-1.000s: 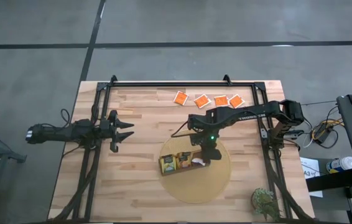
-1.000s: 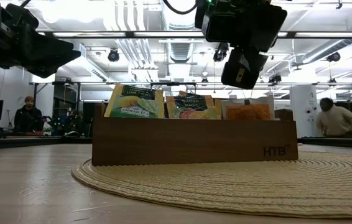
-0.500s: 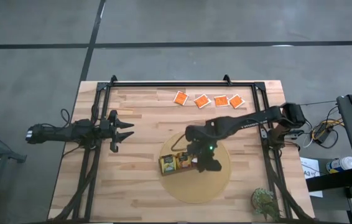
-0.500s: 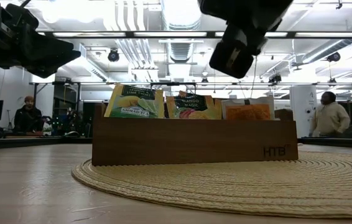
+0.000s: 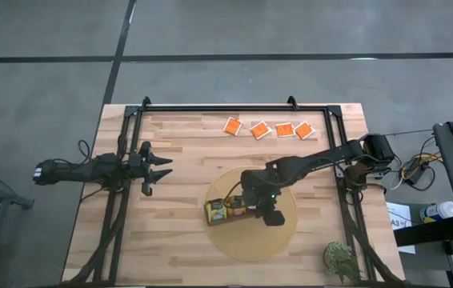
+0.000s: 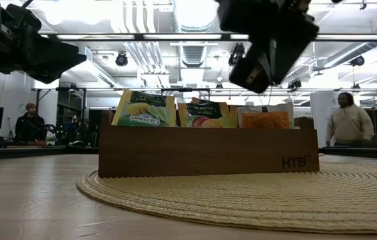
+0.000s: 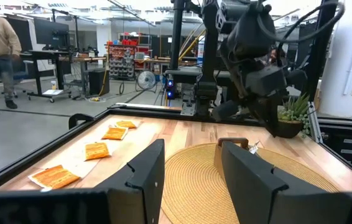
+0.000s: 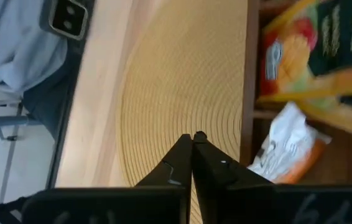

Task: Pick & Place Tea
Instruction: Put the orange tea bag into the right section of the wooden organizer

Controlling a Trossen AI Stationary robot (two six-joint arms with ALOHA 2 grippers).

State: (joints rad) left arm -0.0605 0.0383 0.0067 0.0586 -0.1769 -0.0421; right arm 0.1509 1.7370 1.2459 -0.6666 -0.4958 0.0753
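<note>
A brown wooden tray (image 6: 208,152) stands on a round woven mat (image 5: 250,232). In its compartments sachets stand on edge: dark green-and-yellow (image 6: 144,109), yellow-orange with a dark label (image 6: 206,115) and bright orange with white edges (image 8: 288,149). Several more bright orange sachets (image 5: 260,130) lie flat in a row near the table's far edge. My right gripper (image 8: 193,137) is shut and empty, hovering above the tray's right end (image 6: 262,63), just off its near side over the mat. My left gripper (image 7: 191,168) waits open at the table's left side (image 5: 158,168).
Black frame rails (image 5: 234,107) run along the far edge and down both sides of the table. A small green plant (image 5: 340,258) stands at the near right corner. Bare wood lies between the left gripper and the mat. People stand in the room beyond the table.
My right gripper has moved from above the tray's right compartment toward the table's near edge and tipped; its forearm has swung from lying across the table to slanting toward the near edge. The sachets and tray have stayed put.
</note>
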